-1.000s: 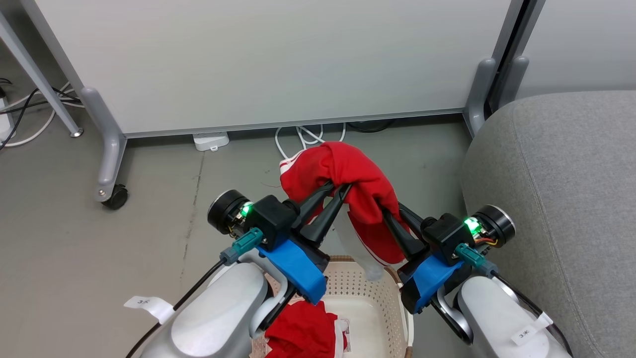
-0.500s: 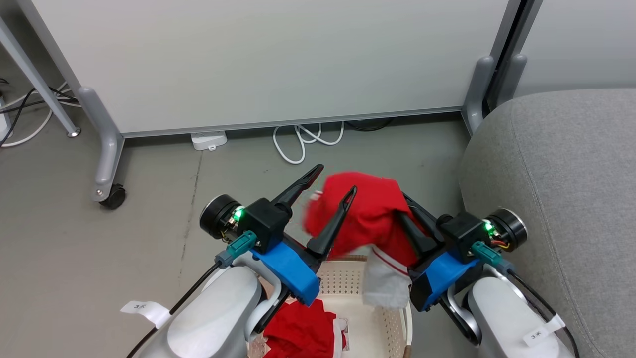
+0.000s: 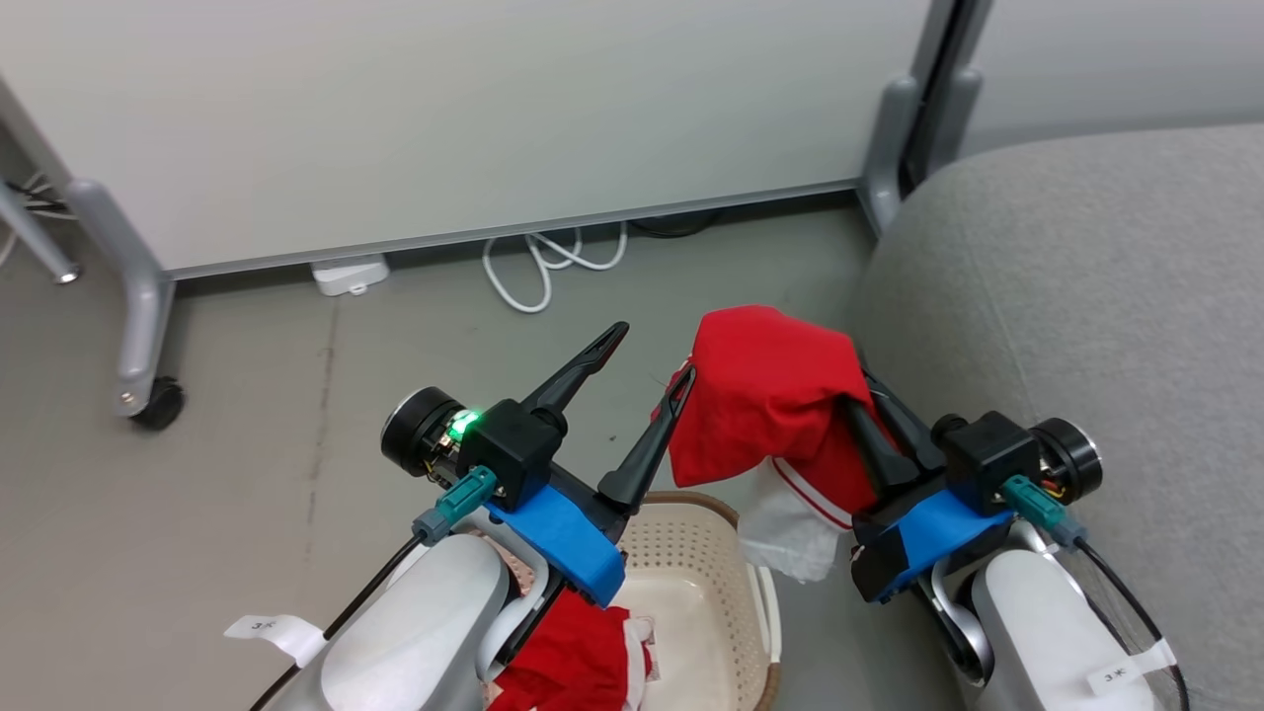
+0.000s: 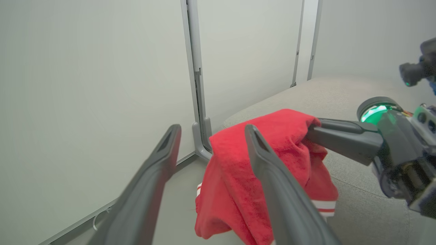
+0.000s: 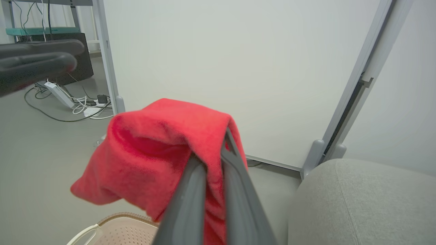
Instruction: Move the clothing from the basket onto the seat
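You have grey floor (image 3: pixel 247 395) carrying everything; faint dark scuff line at left. Cream perforated basket (image 3: pixel 683 538) sits on it, bottom centre of head view. Grey sofa (image 3: pixel 1086 296) stands at right, near basket, strip of floor between. Along partition base you find white cable loops (image 3: pixel 538 269) and white power block (image 3: pixel 346 275). Black caster (image 3: pixel 158 403) at left; grey partition foot (image 3: pixel 886 148) by sofa corner.
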